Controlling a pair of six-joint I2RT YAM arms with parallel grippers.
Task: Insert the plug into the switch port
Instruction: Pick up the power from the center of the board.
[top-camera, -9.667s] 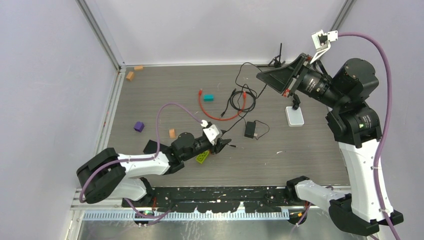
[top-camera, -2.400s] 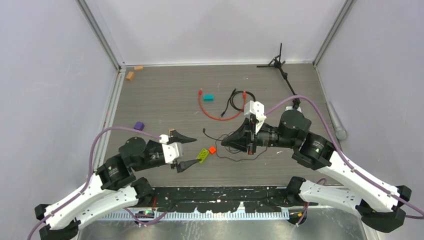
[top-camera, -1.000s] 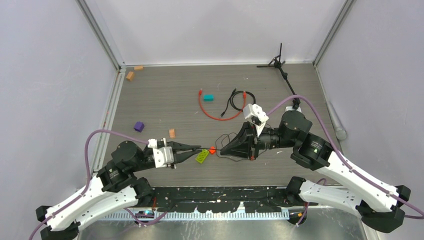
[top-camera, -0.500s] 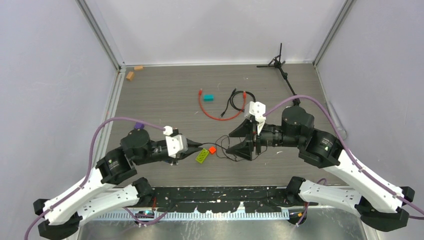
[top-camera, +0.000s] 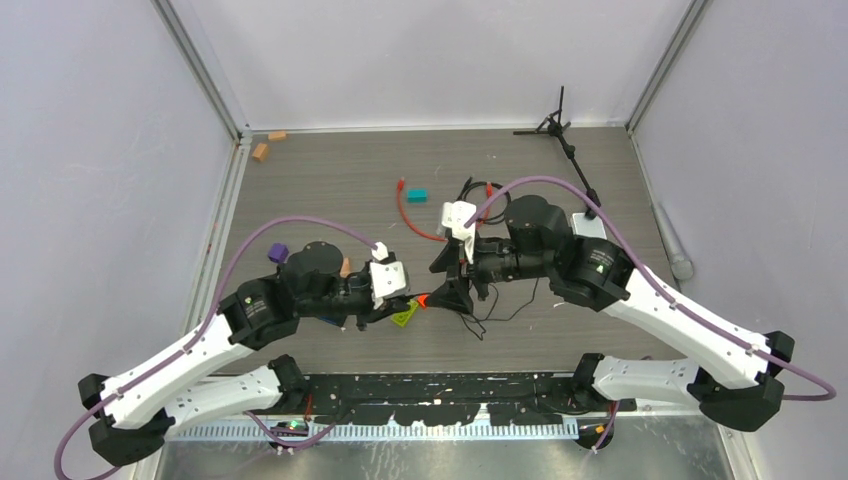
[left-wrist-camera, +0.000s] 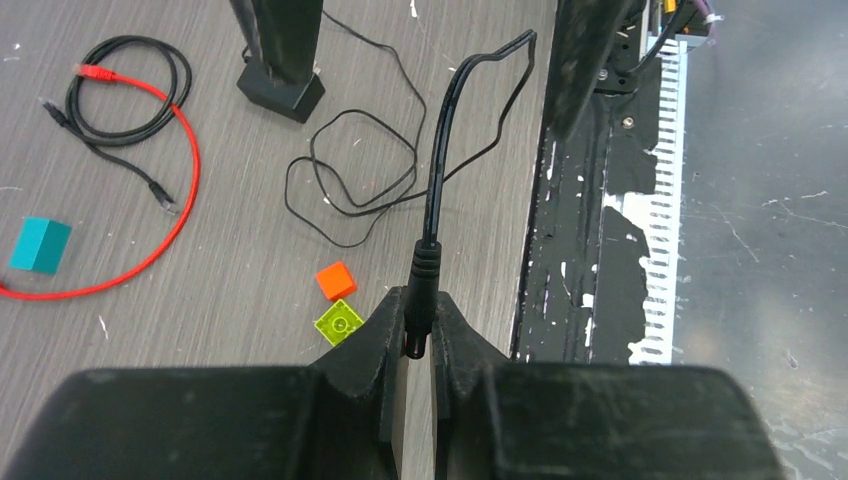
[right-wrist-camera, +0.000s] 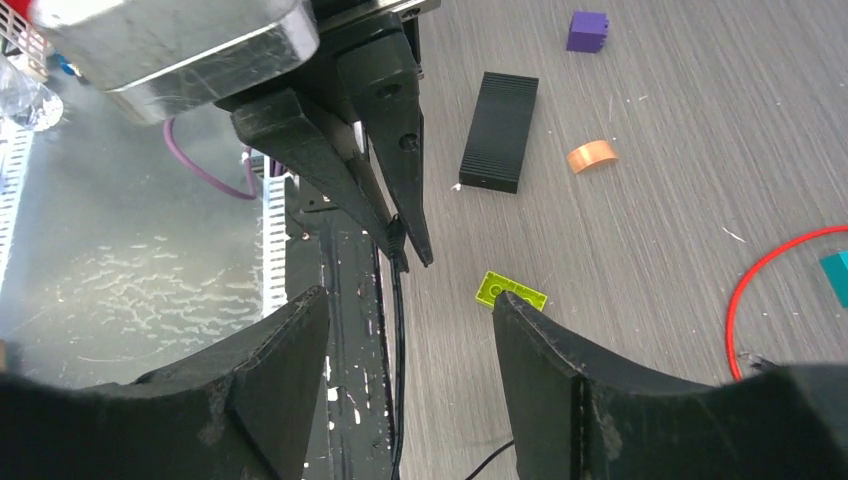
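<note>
Pinching the black connector end of the thin black wire, the left gripper is held over the near part of the table, its jaws pressed on that connector. The right gripper is faced toward it, jaws spread with nothing between them. The plug of the red-orange cable is left lying on the table beside a coiled black cable, well apart from both grippers.

By this judgement, the wrong connector may be carried to the port, since the black wire is gripped rather than the red-orange cable. The 2 grippers are set nearly tip to tip, so a knock could be caused by a small misjudged advance. The slack wire could be dragged across the lime block and the orange block, or the black power brick tugged.

The switch is mostly covered by the right arm; its port cannot be seen. The plug's shape is too small to be told.
</note>
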